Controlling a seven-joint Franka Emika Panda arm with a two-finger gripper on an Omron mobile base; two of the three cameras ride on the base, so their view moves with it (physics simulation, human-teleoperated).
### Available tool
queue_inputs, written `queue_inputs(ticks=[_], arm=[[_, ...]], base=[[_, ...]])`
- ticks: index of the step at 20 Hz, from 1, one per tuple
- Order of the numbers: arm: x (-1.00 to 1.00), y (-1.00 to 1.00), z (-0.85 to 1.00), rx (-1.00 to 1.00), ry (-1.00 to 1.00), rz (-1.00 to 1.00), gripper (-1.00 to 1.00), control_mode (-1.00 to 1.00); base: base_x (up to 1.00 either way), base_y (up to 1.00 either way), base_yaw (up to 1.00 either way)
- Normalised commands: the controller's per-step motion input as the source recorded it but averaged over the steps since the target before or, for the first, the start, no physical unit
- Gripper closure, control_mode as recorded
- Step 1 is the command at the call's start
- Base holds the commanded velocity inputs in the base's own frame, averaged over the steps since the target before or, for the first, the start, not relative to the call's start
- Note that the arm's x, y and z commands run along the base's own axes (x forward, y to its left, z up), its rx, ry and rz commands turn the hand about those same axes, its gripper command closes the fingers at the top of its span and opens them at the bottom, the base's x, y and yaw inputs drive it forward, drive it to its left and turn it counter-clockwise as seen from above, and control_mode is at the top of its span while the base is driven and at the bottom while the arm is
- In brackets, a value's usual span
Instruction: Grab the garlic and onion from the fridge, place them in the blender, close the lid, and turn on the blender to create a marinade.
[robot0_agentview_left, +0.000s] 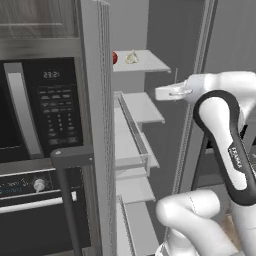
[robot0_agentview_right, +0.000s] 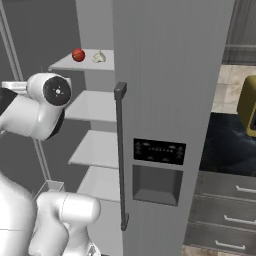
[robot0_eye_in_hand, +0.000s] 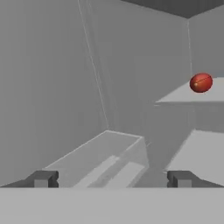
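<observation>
The fridge (robot0_agentview_right: 170, 75) stands with its left door (robot0_agentview_left: 95, 130) swung open and its right door closed. On the top white shelf (robot0_agentview_left: 150, 64) lie a red onion (robot0_agentview_left: 114, 58) (robot0_agentview_right: 78, 55) (robot0_eye_in_hand: 201, 82) and, to its right, a pale garlic bulb (robot0_agentview_left: 132, 58) (robot0_agentview_right: 99, 56). My gripper (robot0_eye_in_hand: 111, 179) is open with nothing between its fingers. It is held in front of the open compartment, below the top shelf and well short of the onion. The blender and its lid are out of view.
Lower white shelves (robot0_agentview_right: 95, 105) step down inside the fridge. A clear door bin (robot0_agentview_left: 134, 145) (robot0_eye_in_hand: 100, 157) juts from the open door close to the hand. A black microwave (robot0_agentview_left: 45, 110) and oven (robot0_agentview_left: 35, 200) sit left of the door. Right of the fridge are a dark counter (robot0_agentview_right: 225, 145) and drawers (robot0_agentview_right: 225, 210).
</observation>
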Motion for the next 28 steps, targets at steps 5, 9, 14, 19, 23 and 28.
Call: queue_inputs(ticks=[5,9,14,19,23,28], arm=[[0.98,0.01,0.32,-0.02,0.1,-0.27,-1.0,-1.0],[0.92,0.01,-0.07,-0.02,0.15,-0.08,-1.0,-1.0],[0.85,0.11,0.02,-0.05,0.04,-0.03,-1.0,-1.0],[0.73,0.49,0.0,-0.13,0.14,-0.13,-1.0,-1.0],[0.54,0.21,-0.01,-0.15,0.06,-0.12,-1.0,-1.0],[0.47,-0.09,-0.01,-0.08,0.03,-0.02,-1.0,-1.0]], base=[[0.0,0.0,0.0],[0.0,0.0,0.0],[0.0,0.0,0.0],[0.0,0.0,0.0],[0.0,0.0,0.0],[0.0,0.0,0.0]])
